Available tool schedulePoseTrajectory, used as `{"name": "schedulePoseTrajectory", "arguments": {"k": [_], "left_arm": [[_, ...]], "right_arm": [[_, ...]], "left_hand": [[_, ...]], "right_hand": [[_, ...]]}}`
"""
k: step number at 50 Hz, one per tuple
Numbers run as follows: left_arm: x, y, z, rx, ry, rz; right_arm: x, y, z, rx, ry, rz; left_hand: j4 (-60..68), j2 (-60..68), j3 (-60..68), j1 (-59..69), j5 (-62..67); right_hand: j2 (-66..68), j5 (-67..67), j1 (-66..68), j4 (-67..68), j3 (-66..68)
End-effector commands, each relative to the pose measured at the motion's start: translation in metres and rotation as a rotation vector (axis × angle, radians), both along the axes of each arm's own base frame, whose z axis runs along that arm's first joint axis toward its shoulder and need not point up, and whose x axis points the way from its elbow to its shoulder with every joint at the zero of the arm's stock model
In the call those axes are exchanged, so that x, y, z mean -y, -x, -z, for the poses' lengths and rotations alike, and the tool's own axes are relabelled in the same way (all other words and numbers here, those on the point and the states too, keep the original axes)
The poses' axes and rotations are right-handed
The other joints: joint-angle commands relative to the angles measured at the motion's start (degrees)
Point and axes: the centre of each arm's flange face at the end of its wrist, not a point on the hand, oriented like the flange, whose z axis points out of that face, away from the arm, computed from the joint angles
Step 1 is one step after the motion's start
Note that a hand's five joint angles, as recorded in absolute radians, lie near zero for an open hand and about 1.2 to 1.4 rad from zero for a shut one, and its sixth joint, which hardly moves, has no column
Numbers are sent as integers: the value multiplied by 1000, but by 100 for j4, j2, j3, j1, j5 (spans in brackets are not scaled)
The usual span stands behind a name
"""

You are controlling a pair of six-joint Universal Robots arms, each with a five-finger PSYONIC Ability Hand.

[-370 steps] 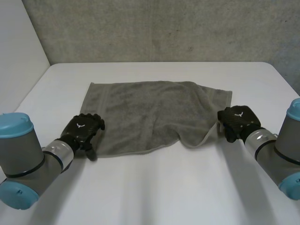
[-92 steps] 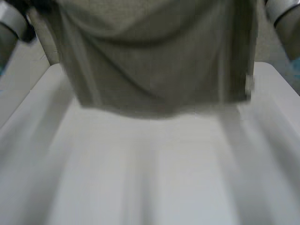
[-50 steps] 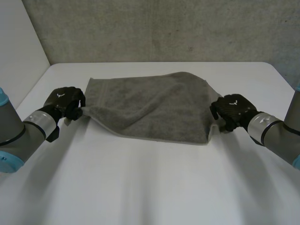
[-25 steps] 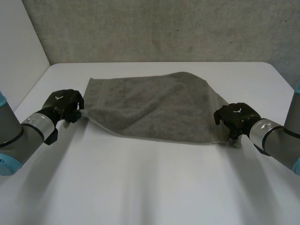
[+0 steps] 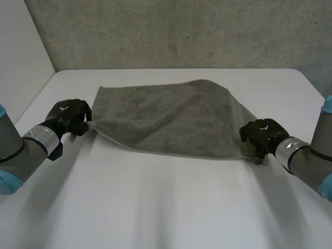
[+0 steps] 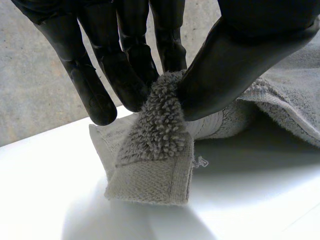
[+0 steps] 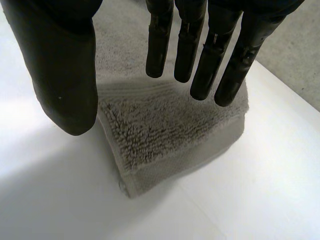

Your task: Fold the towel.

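Right, your towel point(image 5: 171, 116) lies on the white worktop point(image 5: 166, 207) between the two hands. Its long axis runs across from side to side, on a slant: the end by the left hand point(image 5: 70, 115) sits farther back, and the end by the right hand point(image 5: 263, 135) comes closer to the camera. It's plain grey terry, doubled over itself. The near edge is pulled into a fairly straight line from one hand to the other, and the far edge humps up in a soft curve around the middle. The far left corner lies flat and square on the worktop. In the left wrist view, that hand is closed on its corner. The thumb point(image 6: 240, 60) presses a bunch of looped pile against the fingers point(image 6: 125, 75), and the flat woven band and hem of the corner hang below the pinch, clear of the worktop, with a small loose thread at the hem. In the right wrist view, the fingers point(image 7: 200, 55) are straight and spread and the thumb point(image 7: 65, 75) stands well apart from them, so that hand is open and holds nothing. The towel's right corner lies flat on the worktop beneath the palm, two layers stacked, pile up and hem neat at the edge.
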Motion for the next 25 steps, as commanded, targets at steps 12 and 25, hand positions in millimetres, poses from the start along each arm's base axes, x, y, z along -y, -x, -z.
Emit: {"name": "schedulePoseTrajectory", "arguments": {"k": [12,25], "left_arm": [[2,-1,-2,0,5,-5],[0,-10,-82,-15,178,-30]], "right_arm": [[13,1,9,-6,6,26],[19,7,-124,152,277,74]], "left_hand": [[206,474,323,811,587],[206,474,323,811,587]], "right_hand": [[4601,4796,4659,4599,4632],[4608,4803,4666,4606,4639]]}}
